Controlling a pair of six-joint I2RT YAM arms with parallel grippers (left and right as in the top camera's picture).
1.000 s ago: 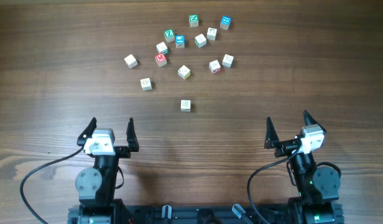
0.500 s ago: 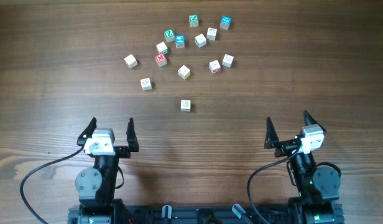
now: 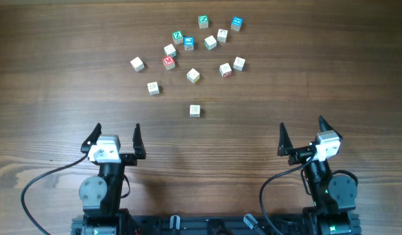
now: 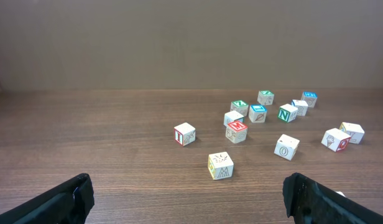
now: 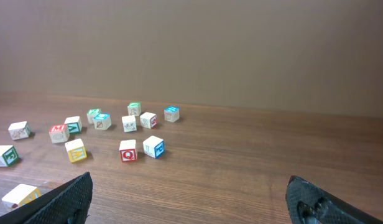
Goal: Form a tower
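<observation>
Still unchanged: L gripper (image 3: 117, 129) & R gripper (image 3: 301, 125) spread wide, cubes (image 3: 195, 110) scattered.

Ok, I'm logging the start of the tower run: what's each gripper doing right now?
Left gripper: open, fingers wide apart, holding nothing.
Right gripper: open, fingers wide apart, holding nothing.

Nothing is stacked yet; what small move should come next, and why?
Probably reach the left gripper toward the lone cube. It and the right gripper stand open and empty at the near edge, every cube lies single, and this one sits apart from the cluster, nearest the left arm.
</observation>
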